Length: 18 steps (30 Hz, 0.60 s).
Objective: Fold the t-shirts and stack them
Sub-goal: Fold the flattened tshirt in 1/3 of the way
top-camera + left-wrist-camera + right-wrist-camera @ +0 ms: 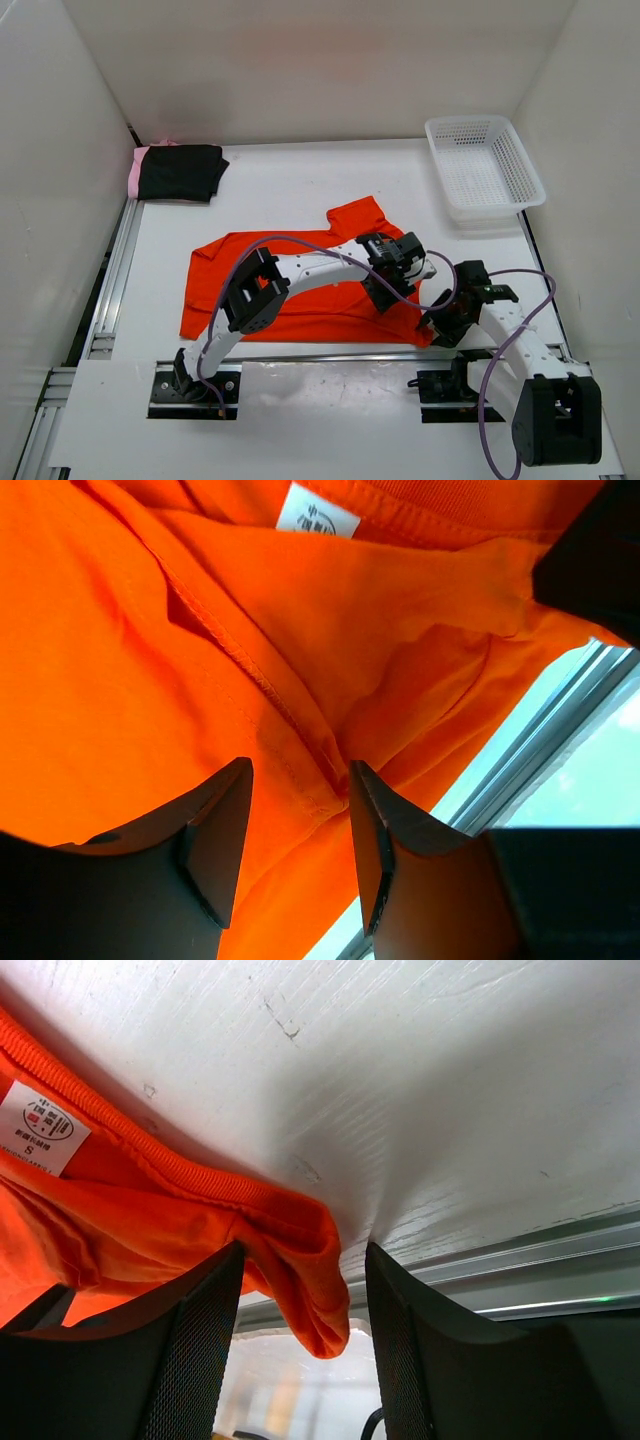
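On the white worktop (300, 190) I see the bright orange-red fabric t-shirt (215, 270) spread mid-way, partly folded. The black t-shirt (180, 170) sits folded on the light pink t-shirt (135, 172) in the far-left corner, so approx 2 of 3 done. L fingers (215, 840) are apart astride a seam. R fingers (190, 1340) are apart round the neckline, no pinch yet.

This is a robotics lab test cell: a white bench (300, 190) boxed in by plain white walls (300, 70), aluminium rails (108, 290) along its edges, and two white robot arms (310, 268) with purple cables (484, 410) bolted at its near edge.
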{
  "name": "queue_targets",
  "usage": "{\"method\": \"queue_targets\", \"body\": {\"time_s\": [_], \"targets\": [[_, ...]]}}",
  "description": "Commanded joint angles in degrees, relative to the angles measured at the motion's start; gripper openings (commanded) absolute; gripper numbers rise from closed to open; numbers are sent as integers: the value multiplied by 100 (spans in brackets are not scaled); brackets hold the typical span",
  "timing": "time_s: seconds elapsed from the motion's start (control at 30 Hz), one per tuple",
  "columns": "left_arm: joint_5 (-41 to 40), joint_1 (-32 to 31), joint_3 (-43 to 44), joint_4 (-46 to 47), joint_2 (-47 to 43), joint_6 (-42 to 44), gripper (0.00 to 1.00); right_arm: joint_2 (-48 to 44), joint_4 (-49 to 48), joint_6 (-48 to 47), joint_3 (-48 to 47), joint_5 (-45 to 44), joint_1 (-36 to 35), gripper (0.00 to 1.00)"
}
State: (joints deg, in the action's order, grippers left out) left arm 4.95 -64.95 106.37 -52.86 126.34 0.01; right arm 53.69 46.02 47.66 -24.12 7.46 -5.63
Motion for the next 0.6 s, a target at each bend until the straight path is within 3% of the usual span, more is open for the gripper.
{"method": "queue_targets", "body": {"time_s": [0.0,0.2,0.57], "targets": [[111,-9,68,-136,-5,-1,54,-69,-145,51,100,71,27,57],[270,-9,16,-207,57,-1,57,-69,-199,51,153,71,27,57],[234,-9,-37,-471,224,-1,36,-69,-199,51,153,71,27,58]]}}
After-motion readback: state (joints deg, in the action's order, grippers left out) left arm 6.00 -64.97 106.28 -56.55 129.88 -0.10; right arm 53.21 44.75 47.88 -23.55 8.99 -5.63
